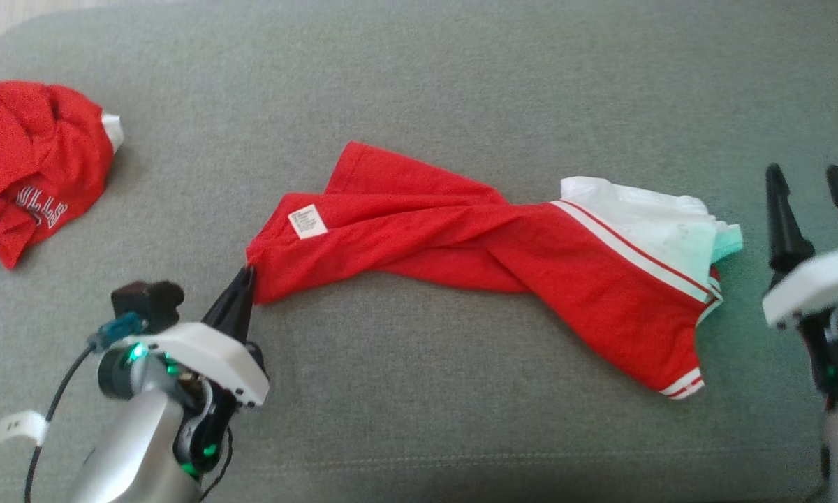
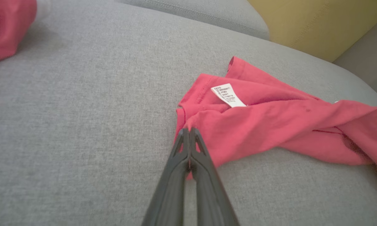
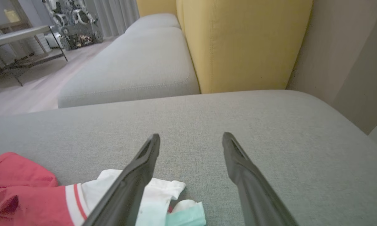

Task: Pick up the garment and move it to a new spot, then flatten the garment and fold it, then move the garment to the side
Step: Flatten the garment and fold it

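- The garment (image 1: 461, 237) lies twisted in a long band across the middle of the grey sofa cushion (image 1: 461, 84), running from centre-left to right.
- Its left corner sits at the tips of the left pincer (image 1: 242, 278). Its white end lies near the right pincer (image 1: 809, 175) but apart from it.
- Material: soft red knit with a white sleeve and red-and-white striped trim at the right end, where the pincer's light tints the white cloth pale green. A small white care label (image 1: 308, 221) faces up near the left end.
- Left pincer (image 2: 188, 131): fingers pressed together, nipping the red corner; a sliver of red cloth shows between them.
- Right pincer (image 3: 191, 138): fingers spread wide, holding nothing, poised above the cushion just past the white sleeve.
- The cushion is coarse woven fabric with rounded edges.
- A second red garment (image 1: 35, 161) with white lettering lies bunched at the far left, well apart.
- A yellow backrest (image 3: 238, 40) stands behind the cushion.
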Controlling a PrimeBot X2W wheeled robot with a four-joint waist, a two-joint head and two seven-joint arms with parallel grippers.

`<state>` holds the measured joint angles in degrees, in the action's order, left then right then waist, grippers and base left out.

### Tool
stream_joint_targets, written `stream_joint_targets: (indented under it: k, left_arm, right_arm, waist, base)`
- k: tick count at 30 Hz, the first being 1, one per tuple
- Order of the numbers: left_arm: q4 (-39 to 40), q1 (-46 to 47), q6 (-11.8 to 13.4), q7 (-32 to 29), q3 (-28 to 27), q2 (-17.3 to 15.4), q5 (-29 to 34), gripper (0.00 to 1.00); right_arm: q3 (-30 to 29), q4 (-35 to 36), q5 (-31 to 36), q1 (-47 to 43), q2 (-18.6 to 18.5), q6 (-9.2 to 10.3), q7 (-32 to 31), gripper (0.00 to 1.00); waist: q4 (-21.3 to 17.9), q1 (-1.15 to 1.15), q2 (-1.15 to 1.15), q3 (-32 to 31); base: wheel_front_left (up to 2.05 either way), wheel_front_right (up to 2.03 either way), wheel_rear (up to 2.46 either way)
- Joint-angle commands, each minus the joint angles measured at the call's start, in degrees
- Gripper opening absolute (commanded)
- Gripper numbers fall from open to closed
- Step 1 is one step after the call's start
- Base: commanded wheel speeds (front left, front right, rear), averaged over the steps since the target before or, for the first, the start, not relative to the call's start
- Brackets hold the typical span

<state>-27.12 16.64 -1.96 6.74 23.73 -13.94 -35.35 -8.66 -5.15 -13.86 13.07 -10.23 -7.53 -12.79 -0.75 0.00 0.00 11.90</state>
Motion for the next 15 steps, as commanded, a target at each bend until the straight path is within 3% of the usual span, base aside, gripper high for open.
stream_joint_targets:
  k: [1,8,15]
  left_arm:
    - [2.3,3.4,0.3,0.8,-1.6,-1.6,0.7,0.00]
    - [3.7,5.1,0.2,0.9,-0.4,-1.2,1.6,0.00]
    - [3.8,5.7,0.1,1.4,0.0,-0.9,1.6,0.00]
  right_arm:
    - [1.8,-0.6,-0.6,3.6,-1.8,0.04,-1.4,1.00]
    - [7.3,-15.5,-2.9,11.8,-4.6,0.04,-12.4,1.00]
    - [9.8,-22.8,-4.4,14.9,-5.6,0.04,-16.5,1.00]
  waist:
    - [0.6,0.00,0.00,0.8]
    - [2.4,0.00,0.00,2.8]
    - [3.2,0.00,0.00,3.8]
  base:
    - [0.00,0.00,0.00]
    - [0.00,0.00,0.00]
    - [0.00,0.00,0.00]
